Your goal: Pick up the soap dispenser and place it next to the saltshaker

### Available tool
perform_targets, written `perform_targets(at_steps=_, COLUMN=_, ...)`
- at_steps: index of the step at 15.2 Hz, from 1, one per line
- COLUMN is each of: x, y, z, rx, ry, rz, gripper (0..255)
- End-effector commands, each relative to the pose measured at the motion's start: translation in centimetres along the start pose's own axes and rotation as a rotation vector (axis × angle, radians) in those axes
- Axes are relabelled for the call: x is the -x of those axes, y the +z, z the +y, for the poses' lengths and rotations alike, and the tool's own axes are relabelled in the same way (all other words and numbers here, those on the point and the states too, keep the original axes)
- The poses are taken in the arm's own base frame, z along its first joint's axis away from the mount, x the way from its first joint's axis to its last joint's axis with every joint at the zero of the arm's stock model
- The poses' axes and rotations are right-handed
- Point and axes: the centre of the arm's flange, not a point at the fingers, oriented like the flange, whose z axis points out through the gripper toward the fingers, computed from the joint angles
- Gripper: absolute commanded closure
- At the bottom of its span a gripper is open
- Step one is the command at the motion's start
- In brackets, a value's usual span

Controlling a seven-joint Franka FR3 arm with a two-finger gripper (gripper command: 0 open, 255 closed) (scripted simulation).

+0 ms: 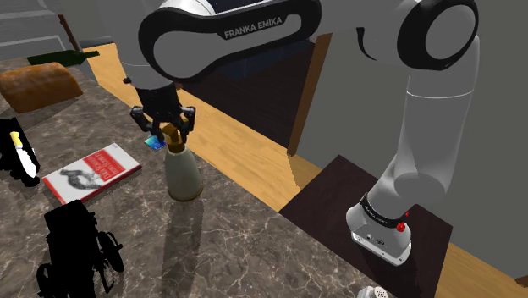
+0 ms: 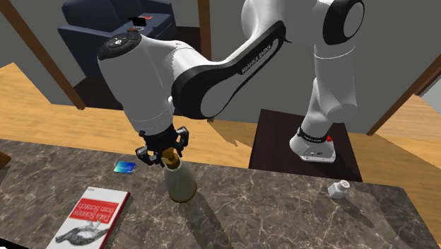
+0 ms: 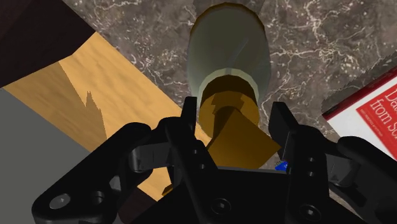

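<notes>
The soap dispenser (image 1: 183,173) (image 2: 180,181) (image 3: 229,48) is a cream bottle with a gold pump, standing upright on the dark marble counter (image 2: 283,212). My gripper (image 1: 169,127) (image 2: 165,153) (image 3: 234,124) is lowered over its top. The fingers stand apart on either side of the gold pump head, close to it but not clasping it. The saltshaker (image 2: 339,189) (image 1: 373,293) is small and white; it sits far off toward the second exterior view's right, near the counter's edge.
A red and white book (image 1: 91,172) (image 2: 92,216) (image 3: 372,111) lies near the bottle, with a small blue card (image 1: 154,143) (image 2: 126,168) beside it. A bread loaf (image 1: 38,85), a green bottle (image 1: 63,57) and a black device (image 1: 76,250) sit further along. The dark stand (image 1: 330,195) adjoins the counter.
</notes>
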Motion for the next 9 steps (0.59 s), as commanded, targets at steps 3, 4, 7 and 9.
perform_targets(at_steps=3, x=0.0, y=-2.1, z=0.0, rx=0.000, ry=0.000, rz=0.000, gripper=255)
perform_targets(at_steps=4, x=0.0, y=-2.7, z=0.1, rx=0.000, ry=0.000, rz=0.000, gripper=255)
perform_targets(at_steps=7, x=-0.1, y=-4.2, z=0.1, rx=0.000, ry=0.000, rz=0.000, gripper=255)
perform_targets(at_steps=9, x=-0.1, y=-5.3, z=0.2, rx=0.000, ry=0.000, rz=0.000, gripper=255)
